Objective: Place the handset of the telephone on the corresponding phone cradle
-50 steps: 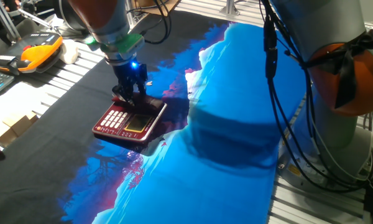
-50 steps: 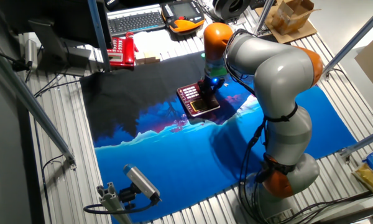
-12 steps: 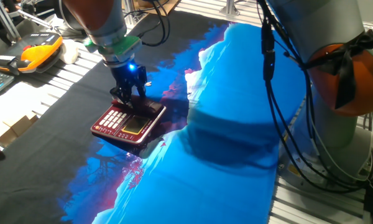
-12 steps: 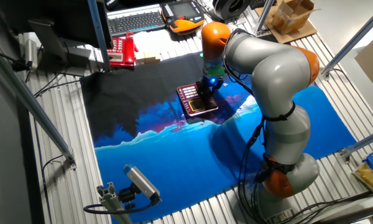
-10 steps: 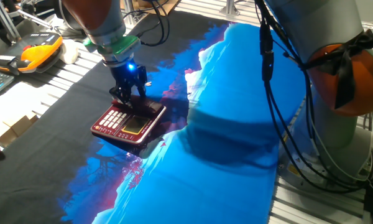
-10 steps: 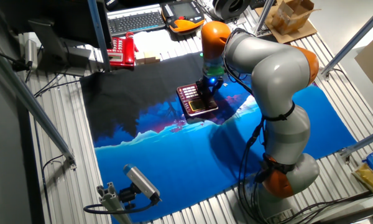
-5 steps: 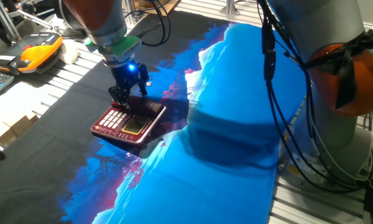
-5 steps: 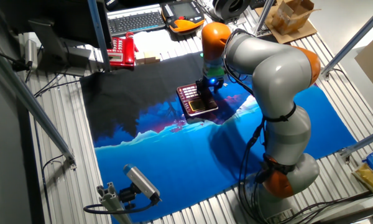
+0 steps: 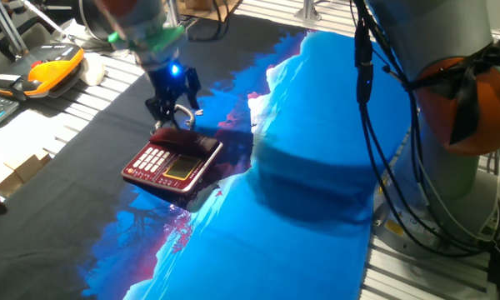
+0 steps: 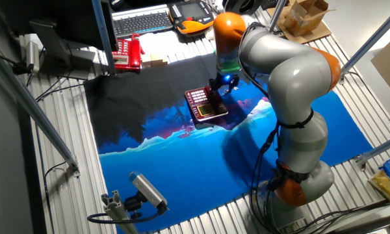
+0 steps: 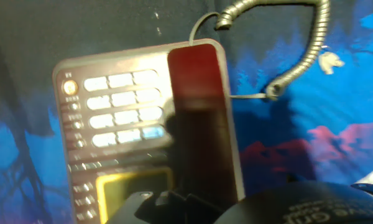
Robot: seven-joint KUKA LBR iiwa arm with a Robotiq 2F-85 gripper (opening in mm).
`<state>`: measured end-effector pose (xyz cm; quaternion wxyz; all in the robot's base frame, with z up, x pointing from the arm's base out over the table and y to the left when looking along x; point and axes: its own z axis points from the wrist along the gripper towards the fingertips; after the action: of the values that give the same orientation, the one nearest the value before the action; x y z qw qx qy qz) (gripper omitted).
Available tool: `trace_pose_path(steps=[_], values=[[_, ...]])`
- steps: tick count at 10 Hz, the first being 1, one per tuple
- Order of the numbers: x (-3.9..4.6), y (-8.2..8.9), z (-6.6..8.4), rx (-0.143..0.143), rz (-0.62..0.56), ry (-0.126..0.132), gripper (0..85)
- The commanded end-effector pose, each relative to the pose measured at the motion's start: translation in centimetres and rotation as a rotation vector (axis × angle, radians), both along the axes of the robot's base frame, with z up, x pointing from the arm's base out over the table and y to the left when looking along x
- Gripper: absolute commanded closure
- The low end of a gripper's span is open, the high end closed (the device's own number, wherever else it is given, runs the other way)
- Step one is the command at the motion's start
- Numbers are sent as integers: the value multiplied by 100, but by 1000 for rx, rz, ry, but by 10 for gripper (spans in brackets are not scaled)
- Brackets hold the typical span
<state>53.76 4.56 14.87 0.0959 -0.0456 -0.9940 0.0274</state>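
Note:
The dark red telephone [image 9: 168,162] lies flat on the black-and-blue cloth, with white keys and a yellowish display. The dark red handset [image 9: 189,142] lies along the phone's far edge in the cradle. In the hand view the handset [image 11: 199,106] rests on the right side of the phone [image 11: 112,112], and its pale coiled cord [image 11: 301,59] loops off to the right. My gripper [image 9: 173,122] hangs just above the handset, fingers spread and empty. In the other fixed view the gripper [image 10: 220,91] is over the phone [image 10: 205,105].
An orange-and-black gadget [image 9: 52,70] and a keyboard [image 10: 143,23] lie at the table's far side. Cardboard blocks [image 9: 21,167] and a red object [image 10: 127,52] sit near the cloth's edge. The arm's cables [image 9: 383,150] hang at the right.
My gripper has let go of the handset and risen off the phone. The handset stays on the cradle; the phone has not moved.

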Motion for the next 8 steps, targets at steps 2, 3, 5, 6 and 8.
trace_pose_path(steps=[2,3,5,6,8], values=[[-28,-177,485,41,40,51,680],[-46,-258,594,73,60,45,850],[-134,-432,813,48,81,-36,850],[-188,-530,914,54,91,-87,850],[-239,-688,1025,72,114,-105,850]])
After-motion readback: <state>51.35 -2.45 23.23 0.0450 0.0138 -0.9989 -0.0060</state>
